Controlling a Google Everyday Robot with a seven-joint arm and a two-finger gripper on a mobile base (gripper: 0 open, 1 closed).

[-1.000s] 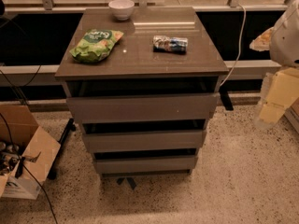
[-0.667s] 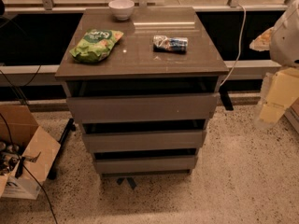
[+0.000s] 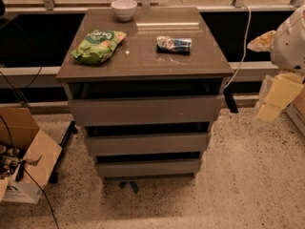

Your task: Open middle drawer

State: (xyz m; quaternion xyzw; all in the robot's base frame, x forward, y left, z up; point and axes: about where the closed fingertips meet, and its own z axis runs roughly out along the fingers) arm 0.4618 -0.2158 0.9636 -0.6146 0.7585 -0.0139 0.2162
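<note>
A grey-brown cabinet (image 3: 143, 51) stands in the middle of the camera view with three stacked drawers. The middle drawer (image 3: 147, 143) has a plain flat front with no handle, and a dark gap shows above it. The taller top drawer front (image 3: 145, 109) juts out further, and the lowest drawer (image 3: 147, 167) sits below. My gripper (image 3: 272, 99), cream-coloured on a white arm, hangs at the right edge. It is well to the right of the cabinet, higher than the cabinet top, and touches nothing.
On the cabinet top lie a green chip bag (image 3: 98, 45), a blue and silver can (image 3: 174, 44) and a white bowl (image 3: 124, 8). An open cardboard box (image 3: 24, 161) stands on the floor at the left. A white cable (image 3: 245, 37) hangs at the right rear.
</note>
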